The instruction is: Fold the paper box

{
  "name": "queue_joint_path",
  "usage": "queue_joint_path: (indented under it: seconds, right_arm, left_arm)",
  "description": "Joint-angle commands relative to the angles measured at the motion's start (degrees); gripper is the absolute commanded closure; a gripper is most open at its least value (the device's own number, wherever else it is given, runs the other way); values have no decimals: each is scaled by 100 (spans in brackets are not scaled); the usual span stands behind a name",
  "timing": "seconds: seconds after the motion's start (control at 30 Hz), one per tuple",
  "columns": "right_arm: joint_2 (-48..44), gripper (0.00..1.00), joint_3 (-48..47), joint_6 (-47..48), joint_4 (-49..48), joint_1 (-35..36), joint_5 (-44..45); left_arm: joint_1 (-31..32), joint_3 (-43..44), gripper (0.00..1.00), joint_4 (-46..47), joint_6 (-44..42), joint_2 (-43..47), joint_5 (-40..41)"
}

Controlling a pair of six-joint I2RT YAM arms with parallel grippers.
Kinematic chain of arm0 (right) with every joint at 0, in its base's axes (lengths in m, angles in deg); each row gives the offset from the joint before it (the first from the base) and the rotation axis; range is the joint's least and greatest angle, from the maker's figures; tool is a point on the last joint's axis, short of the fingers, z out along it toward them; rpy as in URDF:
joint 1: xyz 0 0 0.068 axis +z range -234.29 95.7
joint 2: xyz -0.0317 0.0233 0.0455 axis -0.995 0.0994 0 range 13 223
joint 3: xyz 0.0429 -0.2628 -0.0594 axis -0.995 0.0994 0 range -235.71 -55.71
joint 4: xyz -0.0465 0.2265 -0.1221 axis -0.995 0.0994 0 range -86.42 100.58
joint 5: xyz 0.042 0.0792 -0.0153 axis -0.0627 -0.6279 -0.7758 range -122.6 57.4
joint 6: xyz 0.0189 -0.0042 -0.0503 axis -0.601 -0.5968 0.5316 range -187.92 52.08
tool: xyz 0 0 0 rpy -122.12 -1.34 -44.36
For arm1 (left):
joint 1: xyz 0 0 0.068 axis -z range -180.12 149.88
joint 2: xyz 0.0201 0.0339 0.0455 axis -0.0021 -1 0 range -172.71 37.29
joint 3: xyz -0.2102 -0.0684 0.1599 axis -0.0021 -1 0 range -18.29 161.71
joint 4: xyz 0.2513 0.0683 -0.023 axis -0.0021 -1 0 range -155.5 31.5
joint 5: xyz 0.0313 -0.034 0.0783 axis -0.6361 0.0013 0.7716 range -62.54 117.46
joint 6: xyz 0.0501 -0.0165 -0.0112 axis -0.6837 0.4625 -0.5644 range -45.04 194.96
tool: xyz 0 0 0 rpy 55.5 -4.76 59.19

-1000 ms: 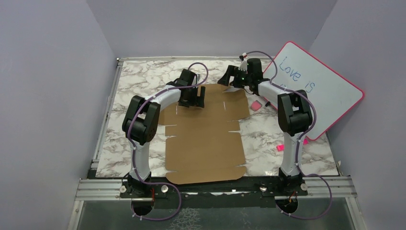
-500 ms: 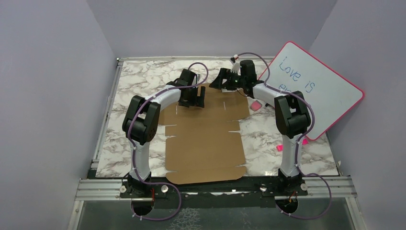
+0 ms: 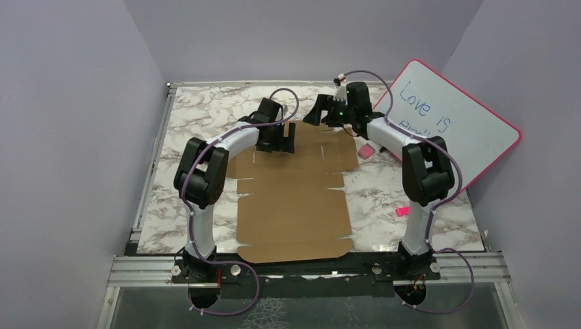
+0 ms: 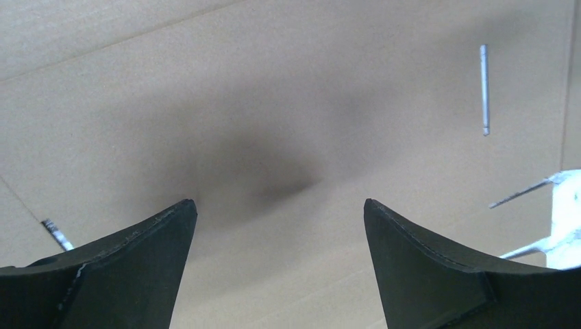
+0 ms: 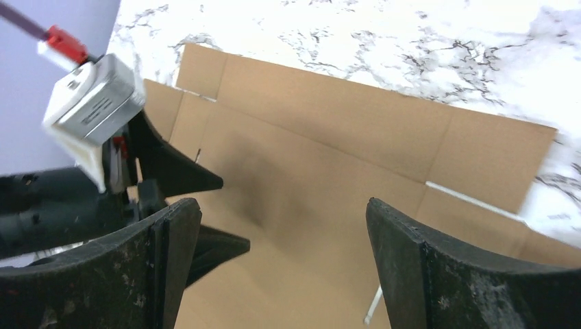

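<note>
Paper box (image 3: 294, 199): flat brown unfolded sheet, lying on the marble table (image 3: 205, 116) between both arms | left pincer (image 4: 277, 204): jaws wide, holding nothing, close over the far-left part of the sheet | right pincer (image 5: 282, 204): jaws wide, holding nothing, raised above the sheet's far edge, just beside the left one

Plain lavender walls (image 3: 68, 137) close in a white, grey-veined marble tabletop (image 3: 205, 113) on three sides. A pink-rimmed whiteboard (image 3: 473, 137) with blue handwriting leans tilted against the right wall. An aluminium rail (image 3: 137, 271) runs along the tabletop's near edge. Light is even and soft.
</note>
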State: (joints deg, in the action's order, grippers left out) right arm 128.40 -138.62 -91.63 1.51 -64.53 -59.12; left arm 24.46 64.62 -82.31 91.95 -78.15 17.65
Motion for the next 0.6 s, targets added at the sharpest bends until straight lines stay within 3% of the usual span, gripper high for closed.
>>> queue_joint_path:
  seconds: [0.0, 0.37, 0.57]
  right_arm:
    - [-922, 4, 537, 278, 164, 0, 253]
    - [-2315, 4, 2478, 40, -133, 262, -94]
    - [-2787, 4, 3229, -172, -394, 539, -230]
  left_arm:
    - [-24, -104, 6, -55, 152, 824, -148]
    - [-534, -2204, 2, 508, 700, 2906, -610]
    - [-1260, -3388, 1, 650, 990, 4016, -888]
